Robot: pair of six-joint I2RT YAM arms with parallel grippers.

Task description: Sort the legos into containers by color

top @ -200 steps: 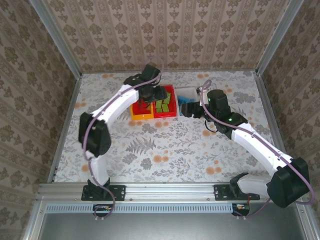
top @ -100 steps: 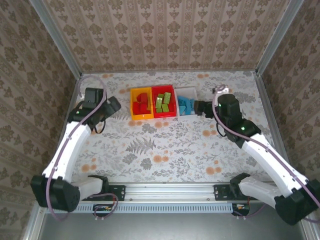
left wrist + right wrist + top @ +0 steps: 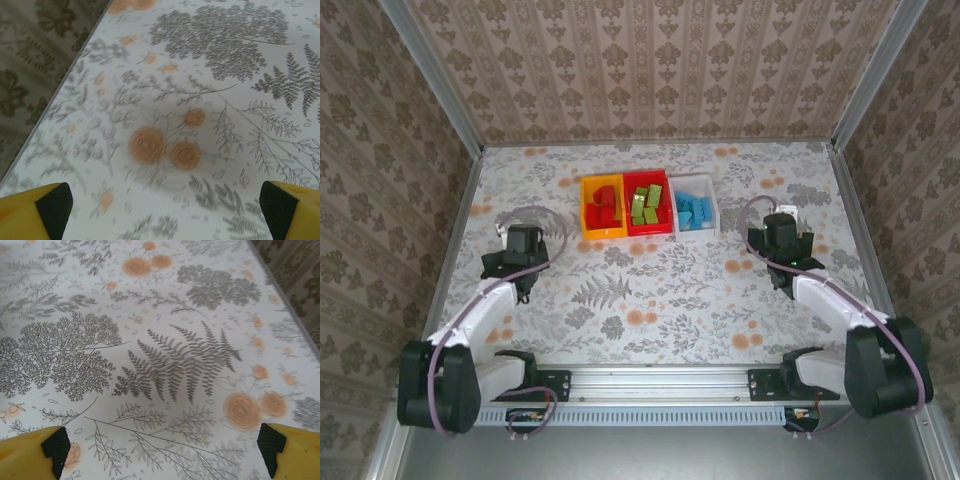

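The floral-printed surface [image 3: 650,290], boxed in by papered walls, is carrying the three containers [image 3: 625,236] in a touching row at the upper centre of the overhead frame; the yellow-orange bin [image 3: 603,235] is sitting leftmost, the red bin [image 3: 650,232] in the middle, the white bin [image 3: 697,235] on the right. I am seeing the red legos [image 3: 604,208] lying in the yellow-orange bin, the lime green legos [image 3: 645,203] in the red bin, and the light blue legos [image 3: 693,211] in the white one; every brick I am making out is lying inside a bin, each colour in its own. I am judging the sort to be finished, or as good as; nothing is looking left to pick, though I cannot rule out a stray colour buried under other bricks. The left tool [image 3: 165,207] is hanging low over bare surface at the left of the overhead frame, well apart from the bins, its jaws spread wide and holding nothing; the right tool [image 3: 164,450] is doing likewise at the right, jaws wide and empty; both arms are sitting folded near their bases.
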